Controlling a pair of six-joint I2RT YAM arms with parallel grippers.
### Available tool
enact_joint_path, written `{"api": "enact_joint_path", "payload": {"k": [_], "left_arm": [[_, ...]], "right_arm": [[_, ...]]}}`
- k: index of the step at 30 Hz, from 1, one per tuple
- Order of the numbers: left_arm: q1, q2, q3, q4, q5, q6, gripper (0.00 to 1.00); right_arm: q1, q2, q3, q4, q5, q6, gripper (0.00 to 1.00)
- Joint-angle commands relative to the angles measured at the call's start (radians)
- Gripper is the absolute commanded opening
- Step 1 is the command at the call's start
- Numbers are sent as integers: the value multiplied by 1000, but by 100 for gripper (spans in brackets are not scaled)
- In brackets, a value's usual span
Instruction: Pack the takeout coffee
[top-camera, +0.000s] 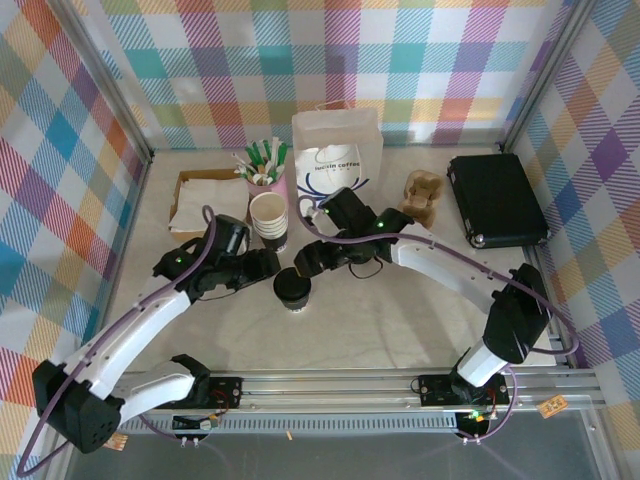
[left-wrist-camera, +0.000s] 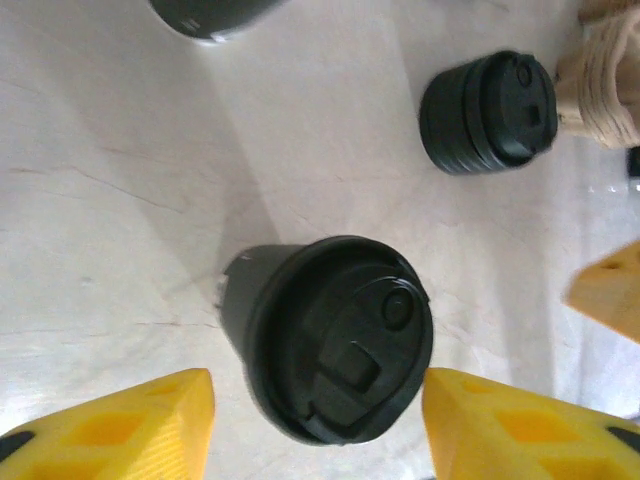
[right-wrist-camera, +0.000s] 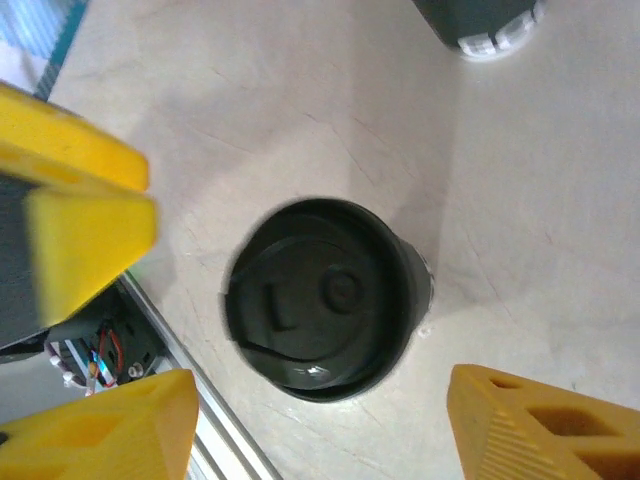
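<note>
Pincer state: left pincer (left-wrist-camera: 318, 392) and right pincer (right-wrist-camera: 315, 395) both spread, flanking the takeout coffee (left-wrist-camera: 335, 340). Close one on the cup wall below the lid; squeeze lightly, lift level toward the paper bag (top-camera: 337, 150). Upright mid-counter (top-camera: 380, 330), lid up, long axis vertical.

- Back wall (top-camera: 330, 50): a panel of pastel plaid in teal, pink, yellow, orange and purple.
- Left wall (top-camera: 60, 150) and right wall (top-camera: 600, 170): the same plaid, slanting in toward the back.
- Bare metal posts (top-camera: 105, 80) stand in the back corners where the panels meet.
- Worktop (top-camera: 400, 320): pale cream and matte, with faint creases in close view.
- A ribbed metal rail (top-camera: 340, 385) runs along its near edge.
- Beyond the rail lies a flat grey surface (top-camera: 400, 450).
- The light is even, and the shadows are soft.
</note>
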Motion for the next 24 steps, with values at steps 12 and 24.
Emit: {"api": "enact_joint_path", "payload": {"k": [12, 24], "left_arm": [[23, -206, -31, -374, -284, 1, 92], [24, -307, -52, -465, -310, -42, 100]], "right_arm": [[128, 170, 241, -245, 182, -270, 98], [183, 299, 353, -331, 258, -310, 97]]}}
